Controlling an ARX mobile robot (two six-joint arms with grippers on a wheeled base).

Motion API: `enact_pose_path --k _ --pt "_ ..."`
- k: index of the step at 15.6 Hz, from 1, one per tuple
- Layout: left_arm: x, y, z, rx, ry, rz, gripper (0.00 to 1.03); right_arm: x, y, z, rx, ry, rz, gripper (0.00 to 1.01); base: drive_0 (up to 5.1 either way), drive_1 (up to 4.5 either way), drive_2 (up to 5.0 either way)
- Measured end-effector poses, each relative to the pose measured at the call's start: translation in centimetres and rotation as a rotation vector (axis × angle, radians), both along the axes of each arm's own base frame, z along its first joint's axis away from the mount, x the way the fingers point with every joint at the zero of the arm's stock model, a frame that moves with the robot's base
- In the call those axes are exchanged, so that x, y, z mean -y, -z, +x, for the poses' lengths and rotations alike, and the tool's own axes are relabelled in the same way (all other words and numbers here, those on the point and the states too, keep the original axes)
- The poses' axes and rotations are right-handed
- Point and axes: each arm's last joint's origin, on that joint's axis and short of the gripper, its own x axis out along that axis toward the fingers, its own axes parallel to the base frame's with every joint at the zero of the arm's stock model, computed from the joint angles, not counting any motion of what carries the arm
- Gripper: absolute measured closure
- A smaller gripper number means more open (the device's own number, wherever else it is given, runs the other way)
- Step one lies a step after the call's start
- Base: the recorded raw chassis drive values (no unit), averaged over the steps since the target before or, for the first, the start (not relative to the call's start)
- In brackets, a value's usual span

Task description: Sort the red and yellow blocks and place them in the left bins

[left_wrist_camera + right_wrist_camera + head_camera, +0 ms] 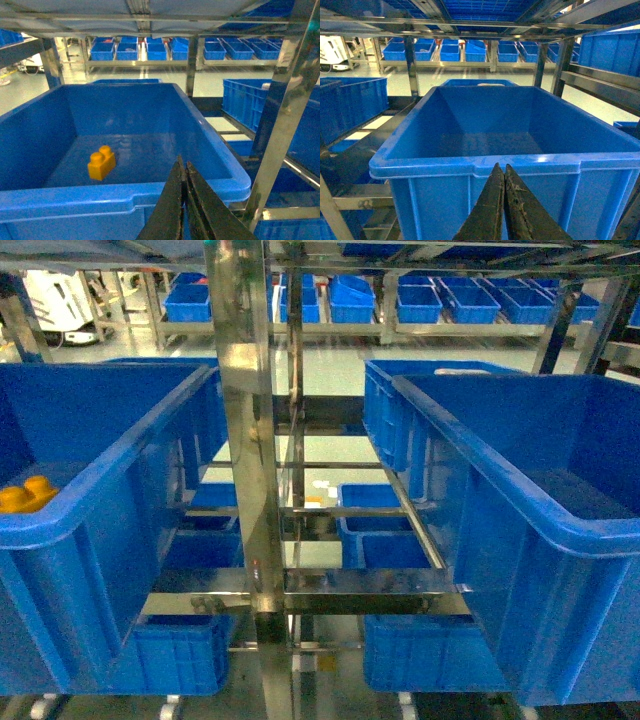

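Observation:
A yellow block [101, 163] with two studs lies on the floor of the left bin [150, 192], a deep blue crate; the head view shows the same yellow block [26, 494] at the far left inside that left bin [110, 465]. No red block is in view. My left gripper [183, 162] hangs shut and empty just outside the bin's near rim, to the right of the block. My right gripper [500, 168] is shut and empty in front of the near rim of another blue crate [485, 162], whose inside looks bare. Neither gripper shows in the head view.
A shiny metal rack upright [247, 470] stands between the two crates, with crossbars [350, 590] below. The right crate [530, 500] sits on the same shelf level. More blue crates [375, 520] lie lower down and on far shelves [350, 300]. A steel post [280, 120] rises right of my left gripper.

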Motion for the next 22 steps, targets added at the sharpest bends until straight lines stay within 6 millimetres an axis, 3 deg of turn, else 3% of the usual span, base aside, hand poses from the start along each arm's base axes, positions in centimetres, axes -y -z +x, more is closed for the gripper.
enact_pose_path --k 2,3,13,14,20,21,22 --pt "0.0 -0.1 -0.5 0.011 0.000 0.000 1.01 0.0 0.6 -0.8 -0.051 -0.003 0.000 0.99 0.0 0.00 0.0" --pt "0.0 -0.1 -0.6 0.005 0.000 0.000 1.01 0.0 0.2 -1.2 0.008 -0.003 0.000 0.99 0.0 0.00 0.0" --pt "0.0 0.6 -2.4 -0.045 0.005 0.000 1.01 0.0 0.3 -1.2 -0.009 0.000 0.000 0.99 0.0 0.00 0.0" --pt "0.0 0.1 -2.7 0.015 0.005 0.000 1.01 0.0 0.3 -1.2 -0.009 0.000 0.000 0.99 0.0 0.00 0.0" --pt "0.0 0.3 -2.7 -0.007 0.002 0.000 1.01 0.0 0.3 -1.2 -0.009 0.000 0.000 0.99 0.0 0.00 0.0" --pt "0.0 0.3 -2.7 -0.007 0.002 0.000 1.01 0.0 0.3 -1.2 -0.009 0.000 -0.001 0.98 0.0 0.00 0.0" --pt "0.0 0.3 -2.7 -0.007 0.002 -0.001 0.98 0.0 0.3 -1.2 -0.009 0.000 -0.001 0.85 0.0 0.00 0.0"
